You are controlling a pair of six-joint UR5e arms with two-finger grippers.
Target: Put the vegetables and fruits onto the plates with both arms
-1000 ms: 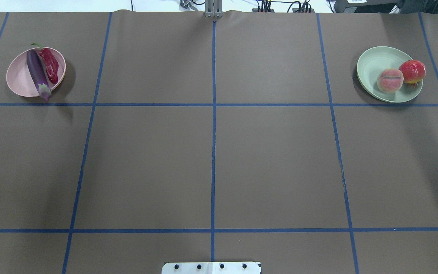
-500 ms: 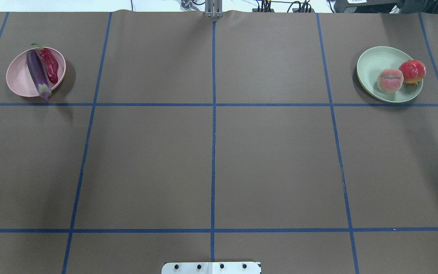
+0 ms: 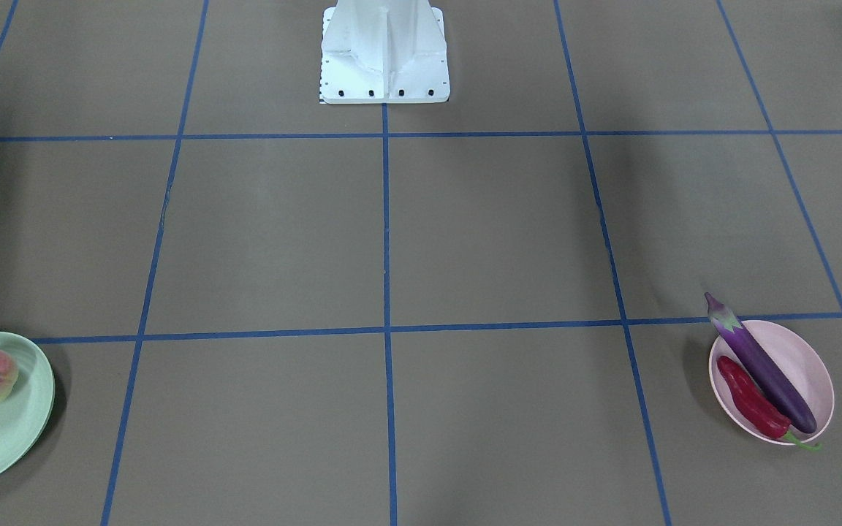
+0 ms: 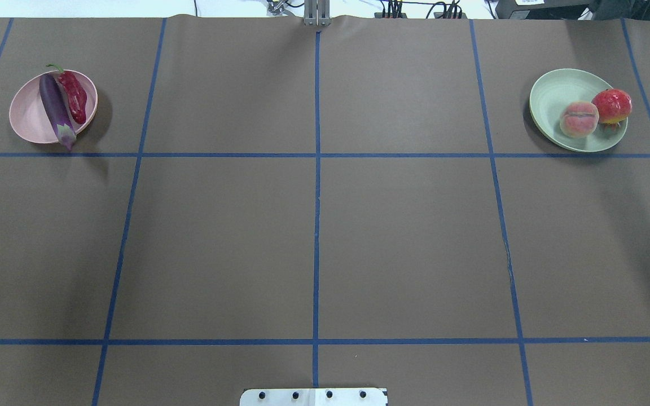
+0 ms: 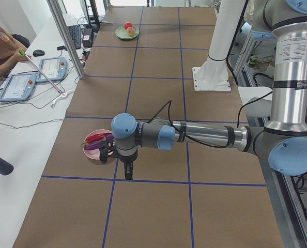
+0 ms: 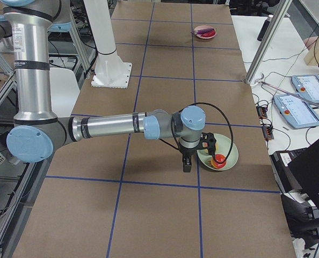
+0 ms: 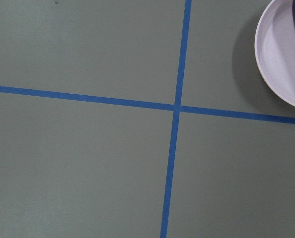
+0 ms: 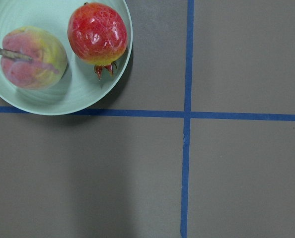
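The purple eggplant (image 4: pixel 57 110) and the red chili pepper (image 4: pixel 73 97) lie side by side on the pink plate (image 4: pixel 29 115) at the far left. The peach (image 4: pixel 579 119) and the bumpy red-orange fruit (image 4: pixel 611 105) sit on the mint green plate (image 4: pixel 556 93) at the far right. My left gripper (image 5: pixel 128 173) hangs above the table beside the pink plate (image 5: pixel 94 155). My right gripper (image 6: pixel 187 164) hangs beside the mint plate (image 6: pixel 226 156). Both grippers show only in the side views, and both are open. Neither wrist view shows fingers.
The white base block (image 3: pixel 384 58) stands at the table's robot side. Blue tape lines divide the brown table cover (image 4: pixel 404 242). An operator (image 5: pixel 1 44) sits at a side bench with tablets (image 5: pixel 19 85). Aluminium posts (image 6: pixel 269 40) stand along the table's far edge.
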